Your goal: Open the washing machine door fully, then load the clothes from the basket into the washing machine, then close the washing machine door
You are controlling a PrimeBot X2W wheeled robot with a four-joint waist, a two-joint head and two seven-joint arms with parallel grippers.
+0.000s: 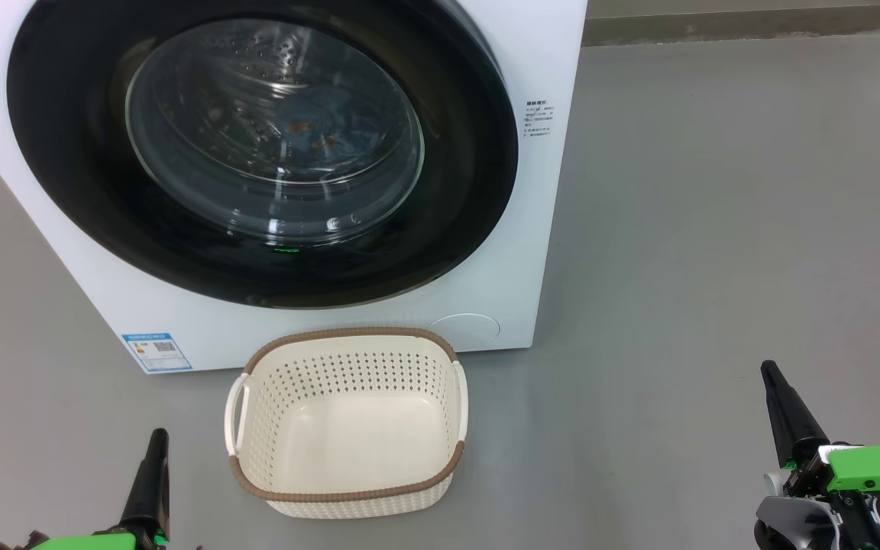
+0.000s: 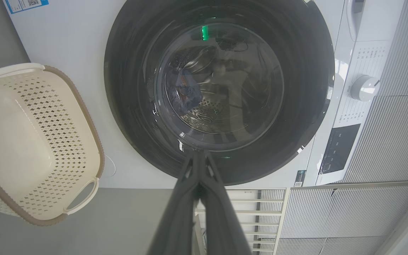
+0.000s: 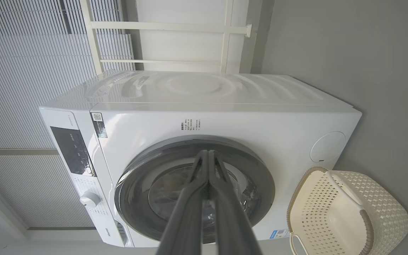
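Though the door [image 1: 264, 153] lies shut against the front of the washer [image 1: 551, 229], its clear bowl window lets the steel drum show through. The clothes [image 1: 318, 137] sit inside the washer as a blue bundle with orange-brown marks, low in the drum behind the glass.

The basket [image 1: 348, 370] stands upright on the grey floor [image 1: 715, 229] just in front of the washer, below the door's lower edge. Its bare cream bottom shows, and I cannot tell whether its back rim touches the washer. A blue label [image 1: 157, 351] is stuck at one lower corner of the washer's front, and a round flap [image 1: 470, 327] sits at the other. Along the washer's top strip, the left wrist view shows a white dial [image 2: 365, 88] beside a dark panel [image 2: 340, 147].

The left tool [image 1: 157, 437] hovers well out in front of the washer, off its label corner. Its two dark fingers are pressed together, narrow, gripping nothing, and they point toward the door. The right tool [image 1: 770, 370] hangs over the floor beyond the washer's flap side, well apart from it. It is likewise pinched narrow with nothing between its fingers, and in its own wrist view the joined tips line up with the door's upper rim
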